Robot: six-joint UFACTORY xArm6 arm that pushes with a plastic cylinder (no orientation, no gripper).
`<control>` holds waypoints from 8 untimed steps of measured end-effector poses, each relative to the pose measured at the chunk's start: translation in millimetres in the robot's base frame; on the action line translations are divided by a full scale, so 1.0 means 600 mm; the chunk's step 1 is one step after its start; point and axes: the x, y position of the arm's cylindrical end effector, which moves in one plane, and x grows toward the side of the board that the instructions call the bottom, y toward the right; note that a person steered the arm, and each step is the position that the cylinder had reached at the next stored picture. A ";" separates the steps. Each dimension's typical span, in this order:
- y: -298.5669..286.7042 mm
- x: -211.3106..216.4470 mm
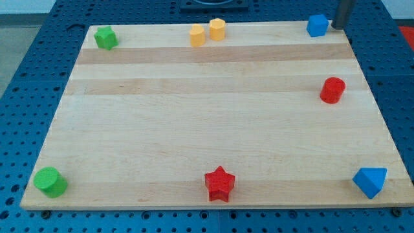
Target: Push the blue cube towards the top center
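The blue cube [317, 25] sits at the top right corner of the wooden board [213, 123]. My tip [339, 28] is the lower end of the dark rod coming down at the view's top right. It stands just right of the blue cube, very close to it; I cannot tell whether it touches.
Two yellow blocks [208, 32] sit side by side at the top centre. A green block [105, 38] is at top left, a red cylinder [332, 90] at right, a green cylinder [50, 182] at bottom left, a red star [219, 184] at bottom centre, a blue triangular block [370, 181] at bottom right.
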 end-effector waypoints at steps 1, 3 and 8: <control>-0.010 0.000; -0.029 0.008; -0.072 0.001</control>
